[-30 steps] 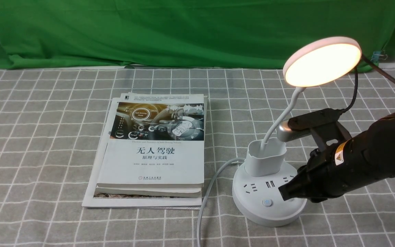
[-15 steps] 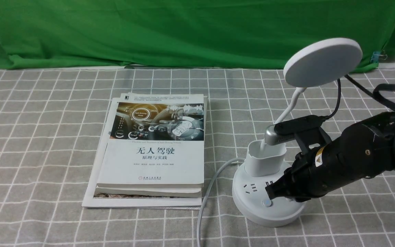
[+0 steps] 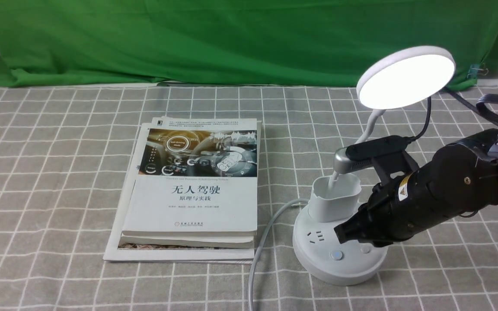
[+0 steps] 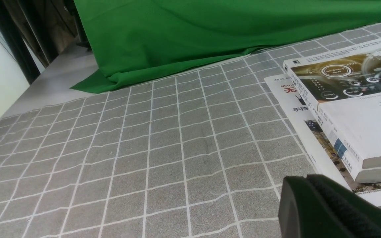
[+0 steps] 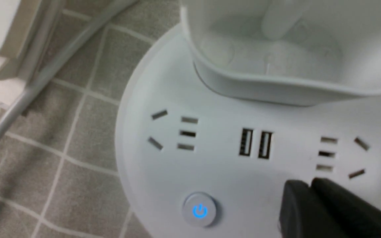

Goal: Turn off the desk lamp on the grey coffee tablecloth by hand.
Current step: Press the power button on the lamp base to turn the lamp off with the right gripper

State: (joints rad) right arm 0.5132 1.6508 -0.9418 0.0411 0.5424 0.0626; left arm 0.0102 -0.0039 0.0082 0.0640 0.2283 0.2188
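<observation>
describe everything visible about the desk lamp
The desk lamp is white plastic: a round disc head, lit and tilted, on a thin bent neck rising from a cup. Its round base sits on the grey coffee tablecloth, with sockets, two USB ports, a blue-lit power button and a grey cord. The right gripper hangs over the base; contact unclear.

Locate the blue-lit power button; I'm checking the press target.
Front view, robot's right: the button sits at the desk lamp's base front edge, beside the right gripper.
</observation>
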